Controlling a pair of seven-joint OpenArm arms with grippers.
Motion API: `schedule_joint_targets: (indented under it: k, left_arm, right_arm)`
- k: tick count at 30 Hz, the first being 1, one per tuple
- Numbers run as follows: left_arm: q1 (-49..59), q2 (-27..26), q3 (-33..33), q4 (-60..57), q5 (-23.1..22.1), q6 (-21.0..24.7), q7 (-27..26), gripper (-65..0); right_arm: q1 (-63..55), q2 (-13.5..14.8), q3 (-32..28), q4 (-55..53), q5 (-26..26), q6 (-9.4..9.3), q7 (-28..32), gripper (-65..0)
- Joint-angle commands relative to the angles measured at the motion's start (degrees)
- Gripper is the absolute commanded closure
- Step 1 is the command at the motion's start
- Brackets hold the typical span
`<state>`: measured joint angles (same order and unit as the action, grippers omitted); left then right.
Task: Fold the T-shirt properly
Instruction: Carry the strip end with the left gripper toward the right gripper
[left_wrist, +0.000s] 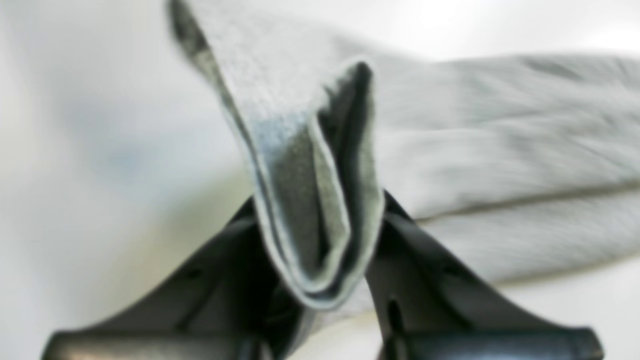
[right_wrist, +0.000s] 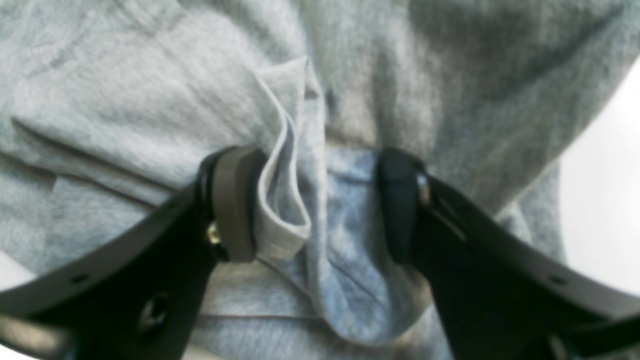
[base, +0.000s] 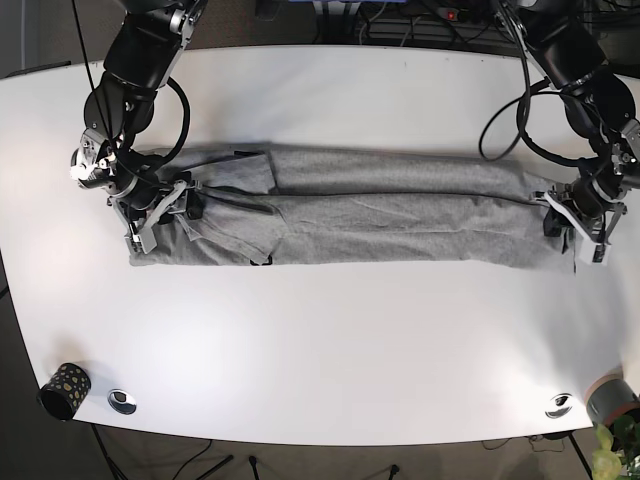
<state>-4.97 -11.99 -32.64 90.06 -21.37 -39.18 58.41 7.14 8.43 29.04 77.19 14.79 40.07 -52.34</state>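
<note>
Shirt (base: 380, 215): long band, sides folded, crosswise folds left | left gripper (left_wrist: 320, 280): I see hem pinched between fingers | right gripper (right_wrist: 320, 205): parted, fold between, unpinched.

Grey T-shirt (base: 380, 215) spans desk (base: 330, 90) middle, long band nearly edge to edge. Right gripper (base: 165, 205) and left gripper (base: 575, 222) crowd its two ends. Wide bare strips along far and near edges. Patterned cup (base: 64, 389) blocks near corner below right gripper.
</note>
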Motion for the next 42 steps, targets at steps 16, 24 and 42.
schedule_joint_targets:
  k: [16,24,42]
  left_arm:
    - [2.6,8.5,29.4,10.4,0.1,7.6,-1.8,-3.8]
    - [0.2,13.5,33.7,5.9,8.0,8.3,-4.0,-5.6]
    - [0.4,13.9,41.8,13.2,8.3,8.3,-1.7,-34.0]
  right_arm:
    - [1.0,-0.4,0.2,0.9,0.2,-0.07,0.5,-35.5]
    - [1.0,-0.6,0.2,0.9,0.2,-0.07,0.5,-35.5]
    - [1.1,-0.6,0.2,1.0,0.5,-0.07,0.5,-35.5]
